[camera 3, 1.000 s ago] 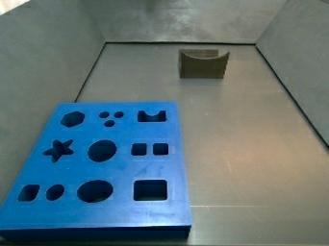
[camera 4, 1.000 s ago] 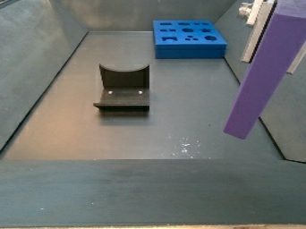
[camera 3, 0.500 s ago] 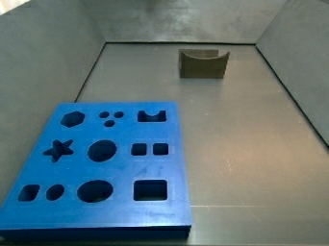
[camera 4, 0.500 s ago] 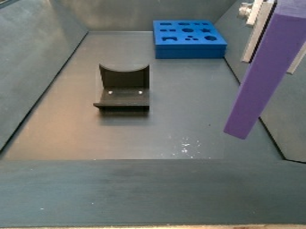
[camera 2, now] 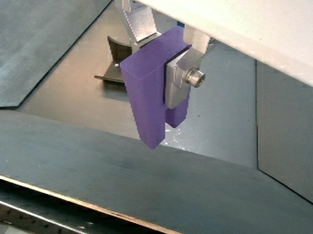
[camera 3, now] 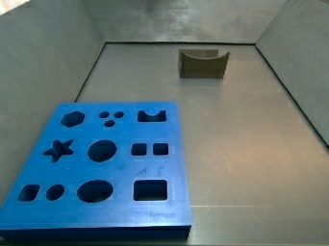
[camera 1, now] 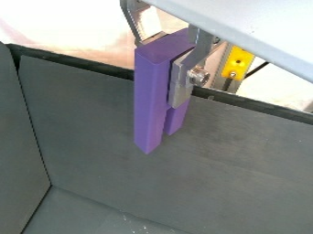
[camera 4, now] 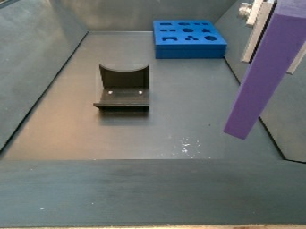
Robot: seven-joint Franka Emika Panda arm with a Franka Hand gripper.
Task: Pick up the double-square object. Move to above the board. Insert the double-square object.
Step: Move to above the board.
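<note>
My gripper (camera 1: 166,71) is shut on the double-square object (camera 1: 150,105), a tall lilac peg of two joined square prongs. The peg hangs upright, well above the grey tray floor, and shows in both wrist views (camera 2: 149,101). One silver finger (camera 2: 184,80) presses on its side. In a side view the peg (camera 4: 267,76) hangs at the right, near the tray wall. The board (camera 3: 122,171), a bright-blue slab with many shaped cutouts, lies flat on the floor. In a side view it sits at the far end (camera 4: 189,51), away from the peg. The gripper is out of the view that shows the board close up.
The fixture (camera 4: 122,89), a dark bracket on a base plate, stands on the floor off to one side of the peg and the board; it also shows in a side view (camera 3: 202,63) and behind the peg (camera 2: 120,64). Sloping grey tray walls (camera 3: 84,82) ring the floor.
</note>
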